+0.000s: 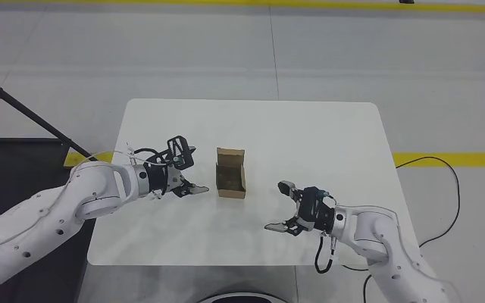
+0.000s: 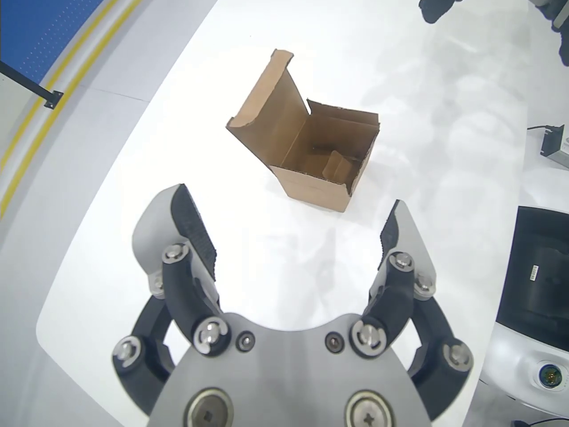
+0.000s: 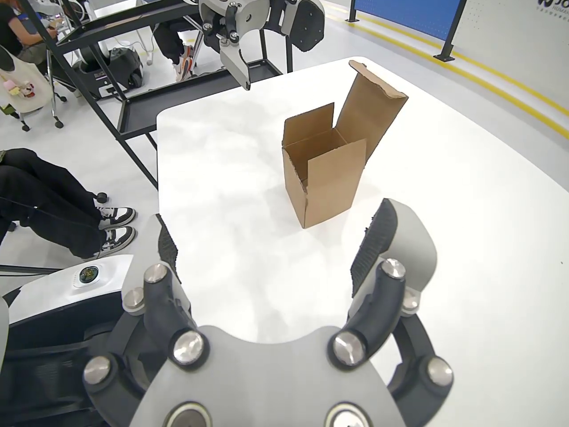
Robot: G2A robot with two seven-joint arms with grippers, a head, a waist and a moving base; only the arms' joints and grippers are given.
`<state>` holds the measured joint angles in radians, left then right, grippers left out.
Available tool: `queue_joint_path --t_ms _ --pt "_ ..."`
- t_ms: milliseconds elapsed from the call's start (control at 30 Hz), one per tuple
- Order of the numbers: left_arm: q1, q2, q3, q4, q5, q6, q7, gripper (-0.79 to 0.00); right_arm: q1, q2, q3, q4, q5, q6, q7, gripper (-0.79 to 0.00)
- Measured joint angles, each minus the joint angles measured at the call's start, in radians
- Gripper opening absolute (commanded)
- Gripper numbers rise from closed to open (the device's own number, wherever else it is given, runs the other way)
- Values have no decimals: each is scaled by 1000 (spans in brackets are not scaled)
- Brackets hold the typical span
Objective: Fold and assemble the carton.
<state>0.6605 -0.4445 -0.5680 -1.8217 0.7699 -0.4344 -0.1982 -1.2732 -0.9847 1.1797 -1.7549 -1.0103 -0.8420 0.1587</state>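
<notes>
small brown cardboard carton stands upright near the middle of the white rounded table, a bit left of centre. top is open, the tall lid flap is raised on the far side, and the short side flaps are up. the bottom looks folded in already, so i'd judge you're at the top-closing step.

left gripper sits just left of the carton, claw spread wide, holding nothing, not touching. right gripper is right of it and nearer, well apart, claw also spread and empty.

next move, my read: brace the body with one claw, push the side flaps inward with the other, then bring the lid flap over and tuck it. the carton is light, so it will likely slide or tip if you push it unbraced.
</notes>
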Motion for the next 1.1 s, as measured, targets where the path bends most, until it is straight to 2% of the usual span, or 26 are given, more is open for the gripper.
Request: queue_joint_path --t_ms 67,367,500,633,800,933,1100 --pt "3 -1 -2 -1 -2 1 7 0 -2 -1 -5 5 -1 2 1 0" --pt "95 -35 -13 115 15 61 317 0 90 -27 -111 133 -102 -40 -84 0" --pt "144 -52 -8 148 103 92 476 0 144 -49 -168 207 -184 10 -181 0" --pt "182 -70 2 173 203 128 586 0 193 -71 -218 279 -243 90 -248 0" --pt "209 -94 7 210 289 158 642 0 247 -98 -267 362 -270 178 -300 0" --pt "215 -107 7 241 301 113 645 0 253 -101 -272 373 -267 185 -310 0" --pt "215 -107 7 241 299 112 641 0 253 -101 -271 372 -267 184 -309 0"
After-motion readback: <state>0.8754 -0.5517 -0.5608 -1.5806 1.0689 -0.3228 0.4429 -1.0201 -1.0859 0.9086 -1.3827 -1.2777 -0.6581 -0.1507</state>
